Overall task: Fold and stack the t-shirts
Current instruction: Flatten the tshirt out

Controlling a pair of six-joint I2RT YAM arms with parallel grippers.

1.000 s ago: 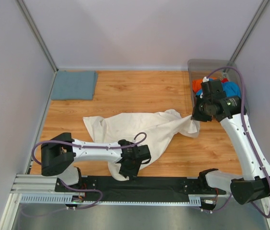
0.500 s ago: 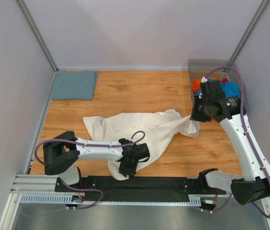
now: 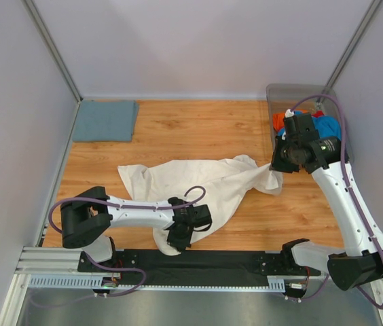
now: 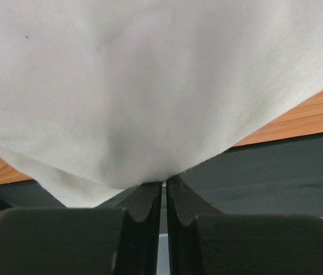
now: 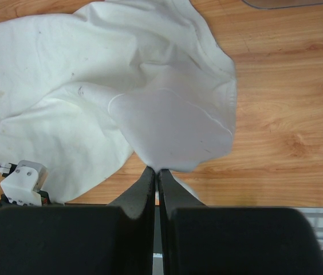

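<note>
Cream-white t-shirt [image 3: 198, 180]: lies crumpled across the middle of the wooden table [image 3: 198, 129], stretching from the near-left edge toward the right.
Left gripper [image 3: 178, 239]: sits low at the shirt's near edge; seems to pinch the hem between nearly touching jaws, though cloth drapes over the tips in the wrist view [image 4: 164, 192].
Right gripper [image 3: 276, 166]: clamps tight on a fold at the shirt's right end, just beside the bin.
Grey-blue t-shirt [image 3: 105, 120]: rests folded flat in the far-left corner.
Clear bin [image 3: 300, 89]: stands far right, holding the bright blue t-shirt [image 3: 327, 125] and orange-red t-shirt [image 3: 281, 120].
</note>
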